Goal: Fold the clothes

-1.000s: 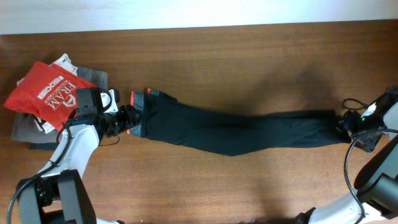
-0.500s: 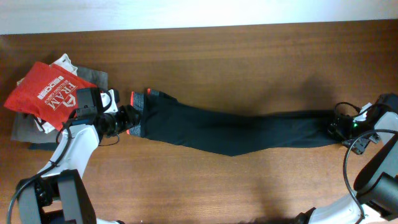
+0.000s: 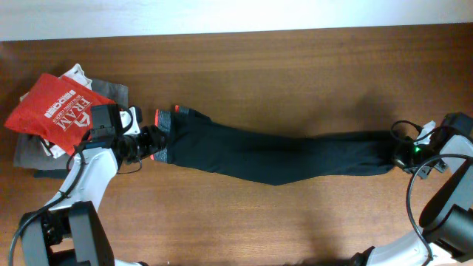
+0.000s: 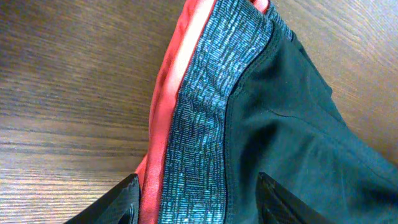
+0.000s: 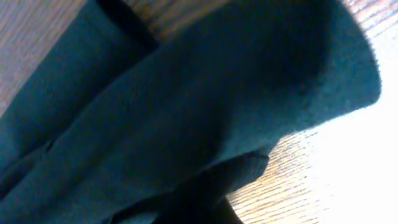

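Note:
The black leggings lie stretched left to right across the wooden table. Their grey waistband with orange-red lining points left. My left gripper sits at that waistband. In the left wrist view it stands open, with the grey band and red lining lying flat between its fingers. My right gripper is at the leg ends on the far right. In the right wrist view black fabric fills the picture and covers the shut gripper.
A red T-shirt with white print lies on grey folded garments at the table's left, just behind my left arm. The table's far edge runs along the top. A thin cable loops by the right wrist.
My right gripper has slid left onto the leg ends and shut there. The left gripper and the waistband have not moved.

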Controlling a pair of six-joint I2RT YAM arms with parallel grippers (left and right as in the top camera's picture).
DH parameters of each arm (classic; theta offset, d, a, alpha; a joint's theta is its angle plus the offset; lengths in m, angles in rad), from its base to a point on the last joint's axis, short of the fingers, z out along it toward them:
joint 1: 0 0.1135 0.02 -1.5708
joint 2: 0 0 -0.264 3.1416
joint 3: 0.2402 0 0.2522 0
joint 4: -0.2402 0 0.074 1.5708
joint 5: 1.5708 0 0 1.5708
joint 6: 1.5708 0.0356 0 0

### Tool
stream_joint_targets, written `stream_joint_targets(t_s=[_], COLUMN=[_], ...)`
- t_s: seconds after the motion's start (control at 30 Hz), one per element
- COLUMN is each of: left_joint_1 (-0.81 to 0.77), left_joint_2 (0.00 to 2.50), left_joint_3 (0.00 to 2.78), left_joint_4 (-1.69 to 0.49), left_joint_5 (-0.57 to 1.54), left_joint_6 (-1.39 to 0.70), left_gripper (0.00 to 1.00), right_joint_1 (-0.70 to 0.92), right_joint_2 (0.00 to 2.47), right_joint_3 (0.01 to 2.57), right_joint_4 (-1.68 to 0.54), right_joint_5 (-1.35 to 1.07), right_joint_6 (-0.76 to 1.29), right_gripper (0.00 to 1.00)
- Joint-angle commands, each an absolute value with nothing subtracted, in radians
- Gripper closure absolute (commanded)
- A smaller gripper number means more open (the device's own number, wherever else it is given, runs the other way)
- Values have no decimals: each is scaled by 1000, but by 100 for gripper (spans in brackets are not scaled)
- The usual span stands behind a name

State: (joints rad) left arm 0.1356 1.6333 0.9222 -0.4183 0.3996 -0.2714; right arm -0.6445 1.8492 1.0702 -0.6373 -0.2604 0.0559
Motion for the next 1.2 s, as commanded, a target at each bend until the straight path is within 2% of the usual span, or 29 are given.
stream_joint_targets(t_s=[0.0, 0.13, 0.3, 0.4, 0.47, 0.5, 0.53, 0.9, 1.17], left_joint_1=[131, 132, 132, 134, 134, 134, 134, 134, 133], left_joint_2=[1644, 1644, 1642, 1642, 1641, 1641, 1641, 1641, 1641], left_joint_3=[938, 938, 957, 982, 995, 998, 999, 999, 999], left_joint_4=[-421, -421, -425, -452, -459, -458, -458, -507, -518], left_joint_5=[406, 405, 404, 404, 404, 404, 404, 403, 404], left_joint_6=[-252, -252, -252, -252, -252, -252, -252, -252, -252], left_gripper=[45, 44, 34, 18, 13, 4, 1, 1, 1], right_joint_1=[-650, -687, -742, -744, -722, -704, -680, -247, 94], right_joint_2=[1858, 1855, 1855, 1855, 1854, 1854, 1853, 1850, 1852], right_joint_3=[1094, 1193, 1326, 1393, 1432, 1449, 1465, 1493, 1492], right_joint_4=[-641, -713, -805, -866, -908, -931, -959, -1156, -1167], right_joint_5=[-211, -92, -51, -56, -76, -95, -101, -93, -93], right_joint_6=[57, 68, 83, 82, 76, 54, 33, 1, 114], right_gripper=[96, 96, 96, 96, 96, 96, 96, 96, 96])
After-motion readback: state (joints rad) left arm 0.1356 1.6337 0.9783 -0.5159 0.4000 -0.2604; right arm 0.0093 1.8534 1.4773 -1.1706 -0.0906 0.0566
